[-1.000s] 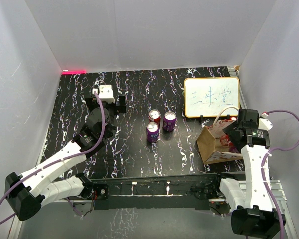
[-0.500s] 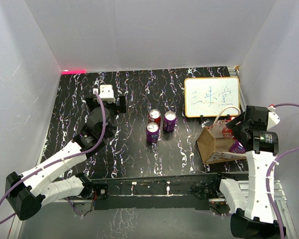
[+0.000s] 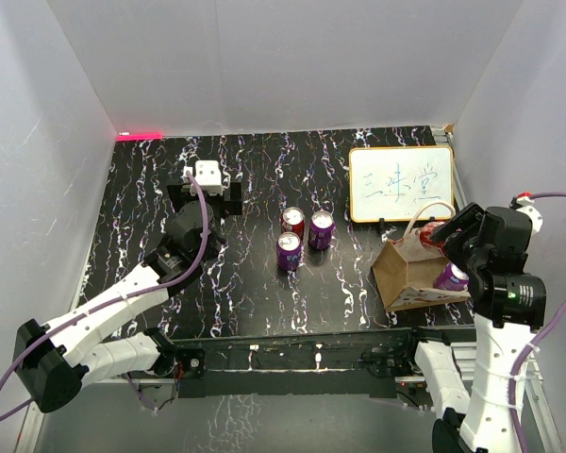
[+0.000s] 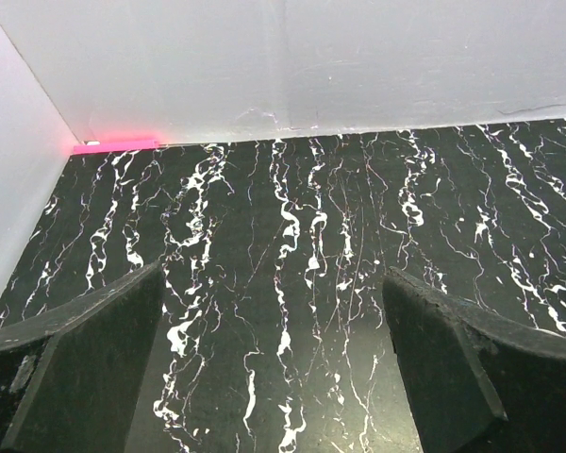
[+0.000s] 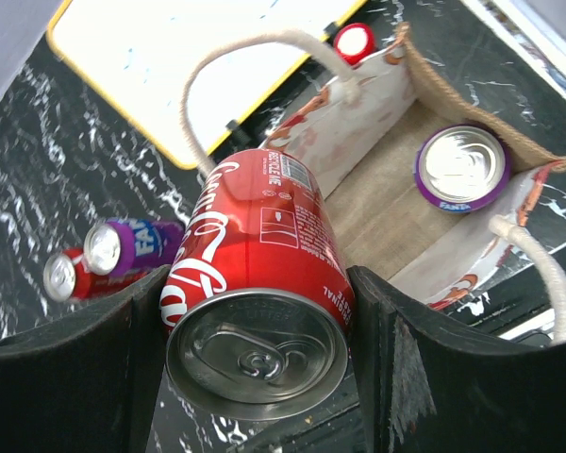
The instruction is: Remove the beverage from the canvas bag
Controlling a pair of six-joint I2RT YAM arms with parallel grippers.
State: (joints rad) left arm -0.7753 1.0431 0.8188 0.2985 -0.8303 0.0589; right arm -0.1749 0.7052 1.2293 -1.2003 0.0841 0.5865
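The tan canvas bag [image 3: 406, 274] stands open at the right, its cream handles up; in the right wrist view I look down into it [image 5: 382, 212]. My right gripper [image 5: 257, 307] is shut on a red Coca-Cola can [image 5: 259, 236] and holds it above the bag. From above, this gripper [image 3: 445, 234] hangs over the bag's far right part. A purple Fanta can [image 5: 460, 167] stands inside the bag, also visible from above [image 3: 450, 276]. My left gripper [image 4: 269, 316] is open and empty over bare table at the far left [image 3: 204, 189].
Three cans stand mid-table: a red one [image 3: 292, 221] and two purple ones [image 3: 321, 229] [image 3: 289, 251]. A white board with writing [image 3: 401, 183] leans behind the bag. White walls close in the table. A pink strip [image 4: 118, 144] marks the far left corner.
My right arm has risen and pulled back to the right, lifting the red can up out of the bag. My left gripper has shifted slightly farther along the table.
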